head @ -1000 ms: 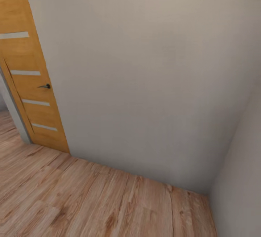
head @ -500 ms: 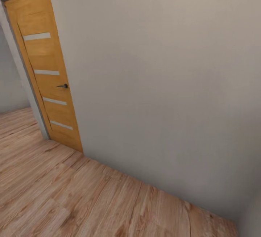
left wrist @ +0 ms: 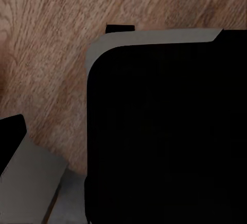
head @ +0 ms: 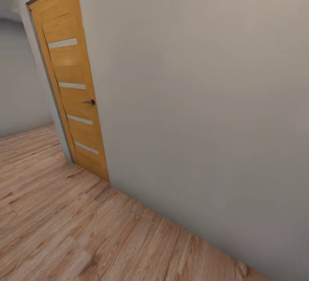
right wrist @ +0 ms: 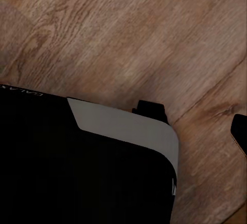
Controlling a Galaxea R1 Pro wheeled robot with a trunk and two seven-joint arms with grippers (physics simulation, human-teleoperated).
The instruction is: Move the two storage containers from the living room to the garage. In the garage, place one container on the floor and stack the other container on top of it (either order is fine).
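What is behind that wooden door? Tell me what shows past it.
The wooden door stands closed or nearly so, covering whatever lies behind it. Past its left edge, a grey wall and more plank floor show. The larger wall runs off to its right.

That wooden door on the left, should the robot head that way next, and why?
Probably yes: turn a bit more left toward the wooden door. Ahead is a plain wall, underfoot light wood planks, so this is not the garage, and an opening shows beside the door.
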